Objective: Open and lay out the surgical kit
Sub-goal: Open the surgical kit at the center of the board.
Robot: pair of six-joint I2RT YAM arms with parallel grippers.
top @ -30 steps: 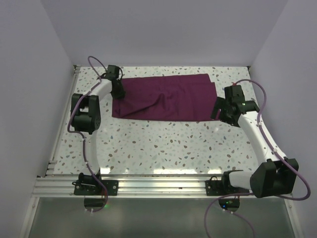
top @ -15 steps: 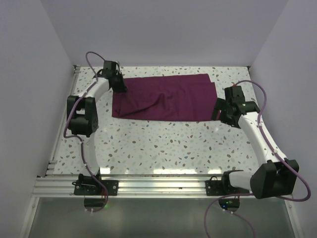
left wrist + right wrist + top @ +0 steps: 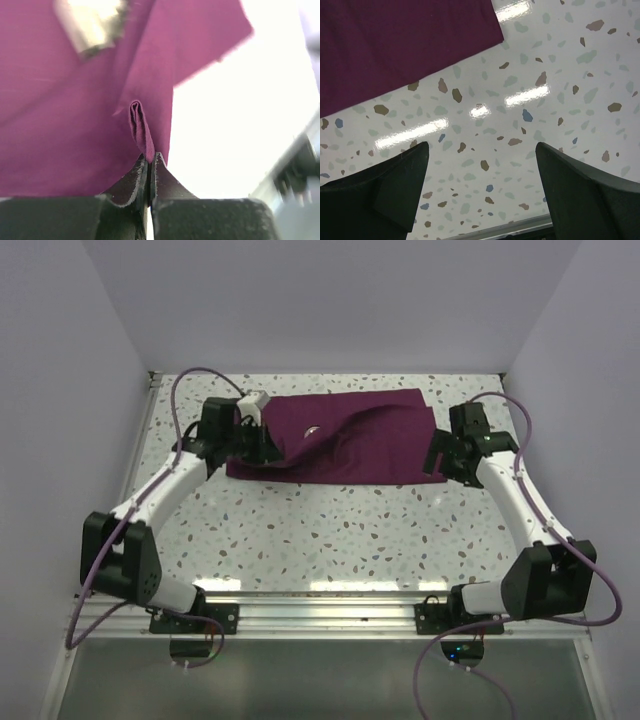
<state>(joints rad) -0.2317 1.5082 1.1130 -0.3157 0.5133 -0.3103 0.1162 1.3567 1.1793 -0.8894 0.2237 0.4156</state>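
The dark purple-maroon cloth wrap [image 3: 370,440] lies across the far half of the table. My left gripper [image 3: 268,446] is over its left part and is shut on a pinched fold of the cloth [image 3: 141,127], held at the fingertips [image 3: 150,156]. A small shiny steel piece [image 3: 312,430] shows on the cloth; in the left wrist view it looks like a blurred steel tray [image 3: 92,22]. My right gripper [image 3: 437,462] is open and empty just off the cloth's near right corner [image 3: 395,45], over bare table [image 3: 482,145]. Tweezers, forceps and scissors are hidden.
The speckled terrazzo table [image 3: 320,530] is walled by white panels on the left, back and right. An aluminium rail [image 3: 320,612] with both arm bases runs along the near edge.
My left arm swung from the cloth's far left corner toward the middle, dragging the cloth's left part with it. A shiny steel piece came into view. My right gripper shifted slightly farther back.
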